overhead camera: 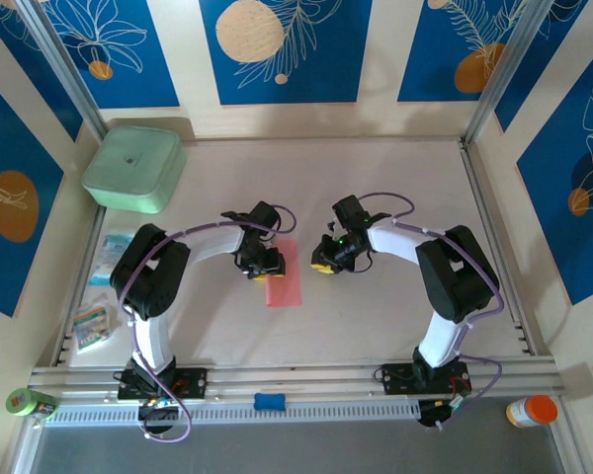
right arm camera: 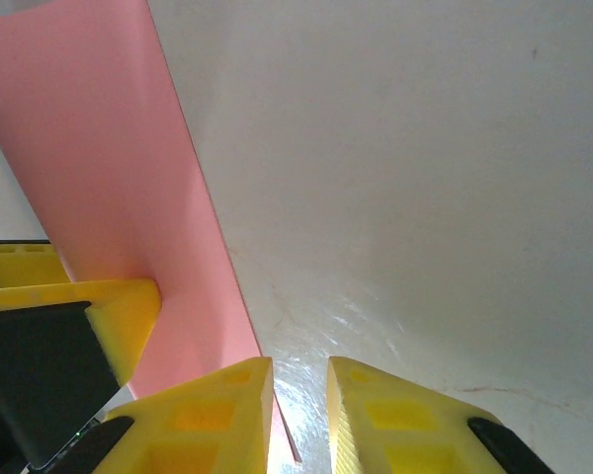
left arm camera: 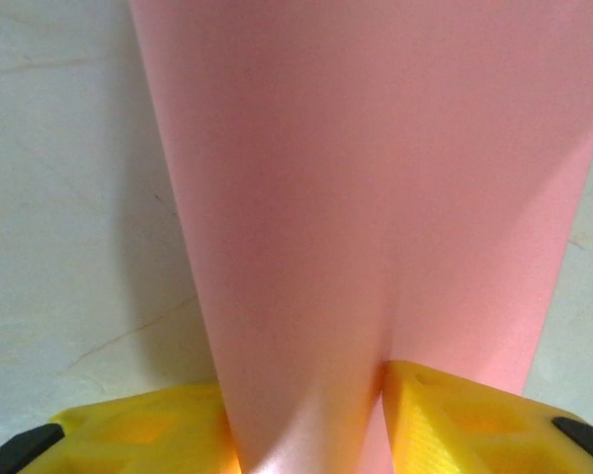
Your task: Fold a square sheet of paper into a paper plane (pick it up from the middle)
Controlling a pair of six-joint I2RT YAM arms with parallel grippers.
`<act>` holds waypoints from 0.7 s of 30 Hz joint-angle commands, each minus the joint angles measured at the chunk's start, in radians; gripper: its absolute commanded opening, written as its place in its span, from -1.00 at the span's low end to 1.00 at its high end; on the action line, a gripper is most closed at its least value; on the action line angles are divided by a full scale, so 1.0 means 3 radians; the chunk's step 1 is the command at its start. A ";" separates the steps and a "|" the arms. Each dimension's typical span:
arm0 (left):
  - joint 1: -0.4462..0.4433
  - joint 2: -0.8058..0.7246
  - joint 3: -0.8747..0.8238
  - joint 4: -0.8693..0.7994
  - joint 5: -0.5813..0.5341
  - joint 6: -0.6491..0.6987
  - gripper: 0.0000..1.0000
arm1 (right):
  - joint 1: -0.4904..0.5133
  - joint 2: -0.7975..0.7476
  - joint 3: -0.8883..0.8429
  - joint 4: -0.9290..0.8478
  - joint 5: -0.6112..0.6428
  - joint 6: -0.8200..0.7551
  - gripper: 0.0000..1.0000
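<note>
pink sheet [left arm camera: 376, 178], between part-open jaws — left gripper [left arm camera: 306, 425]

1. A mint-green box [overhead camera: 133, 168] is sitting in the far left corner of the table [overhead camera: 376, 316].
2. Clear printed packets [overhead camera: 104, 257] are lying along its left edge.
3. An orange-capped jar [overhead camera: 532, 411] is standing front right.

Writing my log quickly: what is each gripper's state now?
Left gripper: part open, with the paper between its jaws.
Right gripper: jaws slightly open, holding nothing.
</note>
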 commanded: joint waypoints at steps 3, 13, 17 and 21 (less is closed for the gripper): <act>-0.0005 0.0387 -0.0219 -0.0248 -0.0310 -0.0002 -0.07 | 0.0089 0.0054 0.0091 -0.0016 -0.0125 -0.0022 -0.60; -0.0014 0.0422 -0.0225 -0.0243 -0.0313 0.0021 -0.08 | 0.0263 0.0246 0.0262 0.0086 -0.0348 -0.0068 -0.72; -0.0011 0.0437 -0.0229 -0.0241 -0.0305 0.0022 -0.08 | 0.0284 0.0349 0.0334 0.0105 -0.0405 -0.0069 -0.77; -0.0018 0.0445 -0.0234 -0.0234 -0.0310 0.0022 -0.08 | 0.0284 0.0460 0.0409 0.0100 -0.0441 -0.0101 -0.84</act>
